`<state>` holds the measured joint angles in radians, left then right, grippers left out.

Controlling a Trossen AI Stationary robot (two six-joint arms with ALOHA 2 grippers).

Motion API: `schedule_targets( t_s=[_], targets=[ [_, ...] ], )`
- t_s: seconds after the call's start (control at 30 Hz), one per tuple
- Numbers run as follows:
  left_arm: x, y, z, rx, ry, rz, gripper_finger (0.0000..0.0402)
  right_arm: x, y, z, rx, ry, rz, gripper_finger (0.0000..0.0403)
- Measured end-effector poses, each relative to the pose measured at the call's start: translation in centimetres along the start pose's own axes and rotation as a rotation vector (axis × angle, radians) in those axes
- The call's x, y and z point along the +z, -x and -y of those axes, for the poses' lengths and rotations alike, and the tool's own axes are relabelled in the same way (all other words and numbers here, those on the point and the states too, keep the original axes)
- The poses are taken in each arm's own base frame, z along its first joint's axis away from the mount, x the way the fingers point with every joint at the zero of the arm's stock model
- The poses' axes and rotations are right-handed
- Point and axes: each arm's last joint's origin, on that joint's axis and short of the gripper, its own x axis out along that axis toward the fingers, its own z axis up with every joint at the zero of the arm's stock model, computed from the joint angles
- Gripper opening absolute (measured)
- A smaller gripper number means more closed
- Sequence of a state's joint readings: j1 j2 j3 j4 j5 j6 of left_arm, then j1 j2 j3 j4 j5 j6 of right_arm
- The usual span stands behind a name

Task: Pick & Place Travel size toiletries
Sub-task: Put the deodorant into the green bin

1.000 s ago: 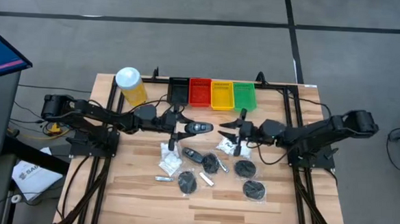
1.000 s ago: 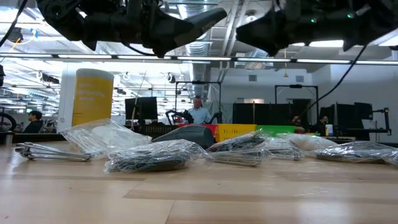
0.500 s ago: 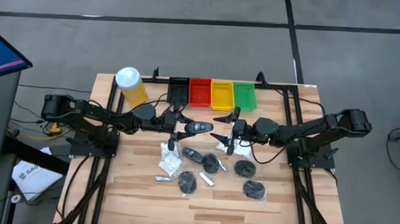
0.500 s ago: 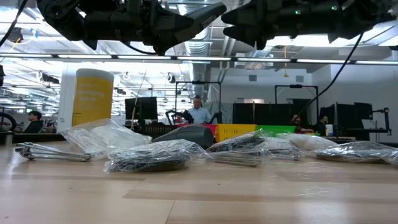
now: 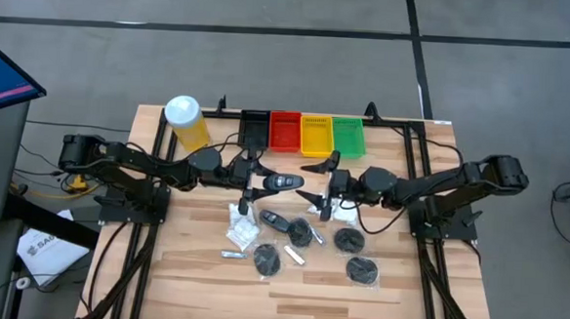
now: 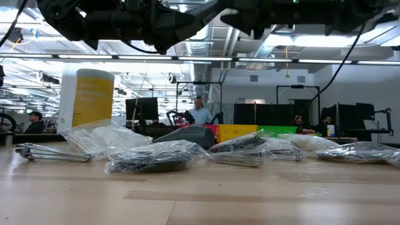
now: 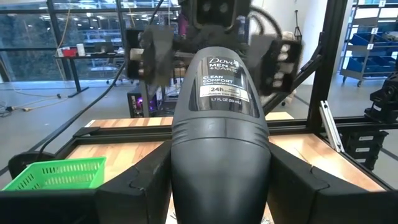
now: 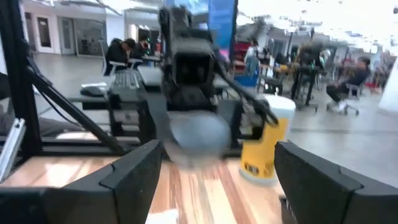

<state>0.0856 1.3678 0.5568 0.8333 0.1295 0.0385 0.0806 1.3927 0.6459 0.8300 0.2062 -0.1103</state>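
Note:
My left gripper [image 5: 262, 182] is shut on a black oval case [image 5: 284, 182], a deodorant with a printed label [image 7: 221, 84]. It holds the case level above the table's middle. My right gripper [image 5: 321, 187] faces it from the table's right, open. Its fingers [image 8: 134, 174] stand just short of the case's free end [image 8: 193, 135] and touch nothing. Below, on the wood, lie more toiletries: black discs [image 5: 361, 271], another oval case [image 5: 276, 221], white sachets [image 5: 242, 237] and thin silver tubes [image 5: 233, 255]. My left gripper pinches the case's wider end [image 7: 181, 177] between its two fingers [image 7: 140, 186], one on each broad flank. The fingers come level from the table's left and lie along the case. The case sticks out past them toward my right gripper, level and clear of the table.
A tall yellow canister with a white lid [image 5: 185, 121] stands at the far left. Black, red, yellow and green trays [image 5: 316, 135] line the far edge. Wrapped items fill the table's middle in the low view [image 6: 150, 159]. Bare wood [image 5: 308, 288] lies along the near edge.
My right gripper has gone toward the table's left and a little up, closing in on the held case, and its fingers have opened wider. The case has stayed in place.

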Motion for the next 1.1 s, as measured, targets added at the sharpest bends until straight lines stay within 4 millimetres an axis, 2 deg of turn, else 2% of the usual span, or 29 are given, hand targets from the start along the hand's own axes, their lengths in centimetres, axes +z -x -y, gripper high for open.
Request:
schedule_targets(
  t_s=[0.57,0.73,1.1],
  targets=[
    [0.2,-0.1,0.8,-0.027,-0.006,0.014,0.0192,-0.7,-5.4,-2.0,0.027,0.13,-0.025,0.0296],
    [0.2,-0.1,0.7,-0.025,-0.007,0.015,0.0192,-0.4,-6.0,-2.3,0.03,0.138,-0.016,0.0296],
    [0.2,-0.1,0.8,-0.027,-0.008,0.024,0.0192,-0.1,-5.9,-2.3,0.032,0.119,-0.01,0.0296]
  ],
)
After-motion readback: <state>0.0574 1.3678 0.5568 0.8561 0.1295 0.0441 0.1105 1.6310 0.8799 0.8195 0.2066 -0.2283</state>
